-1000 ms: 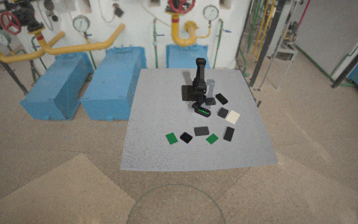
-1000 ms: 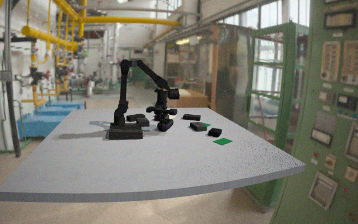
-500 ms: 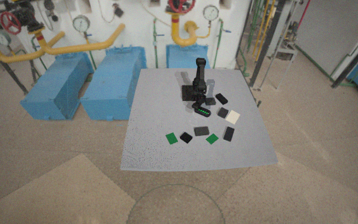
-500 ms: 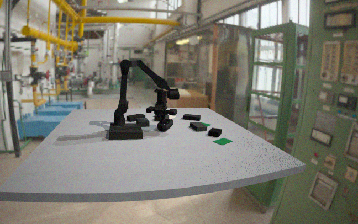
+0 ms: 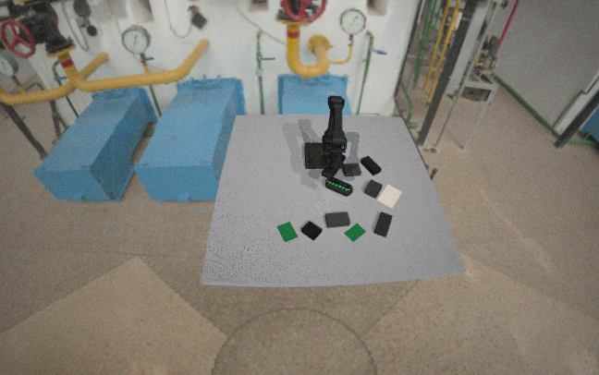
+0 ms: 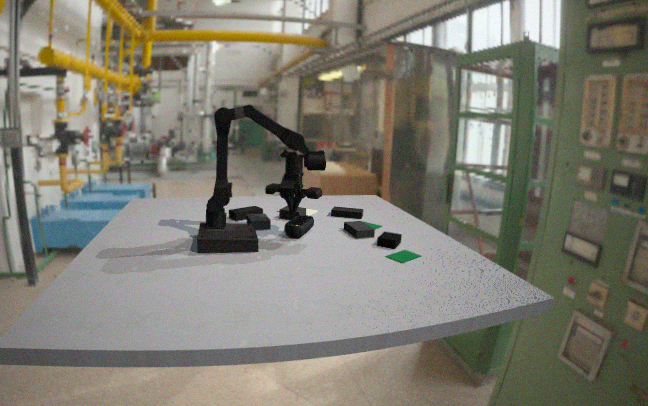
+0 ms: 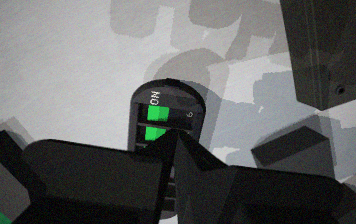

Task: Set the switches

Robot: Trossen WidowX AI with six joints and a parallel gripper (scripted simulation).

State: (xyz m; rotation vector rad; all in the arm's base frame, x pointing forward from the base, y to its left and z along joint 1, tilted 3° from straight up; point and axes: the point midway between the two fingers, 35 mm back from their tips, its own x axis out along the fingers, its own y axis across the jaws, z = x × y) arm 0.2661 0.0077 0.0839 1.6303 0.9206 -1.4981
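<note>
The dark controller unit [image 5: 338, 187] [image 6: 299, 226] [image 7: 170, 92] sits on its base on the bench, switches up, its label hidden underneath. In the wrist view its "ON" marking is at the left, the number 6 at the upper right. Green shows on the left side of the switch by the 6 and the one below it; a sliver shows on a third. Fingers cover much of the rest, and exact rocker tilts are unclear. My gripper [image 6: 291, 214] [image 7: 176, 135] is shut and empty, pointing down over the switch row, its tips by the second switch from the 6 end. Contact cannot be told.
Near the arm base [image 6: 227, 240] lie dark blocks [image 5: 371, 165] [image 5: 351, 169]. Another dark block [image 5: 372, 188] lies beside a cream plate [image 5: 389, 196]. Farther out are more dark blocks [image 5: 337, 219] [image 5: 311, 230] [image 5: 383, 224] and green plates [image 5: 287, 231] [image 5: 355, 232].
</note>
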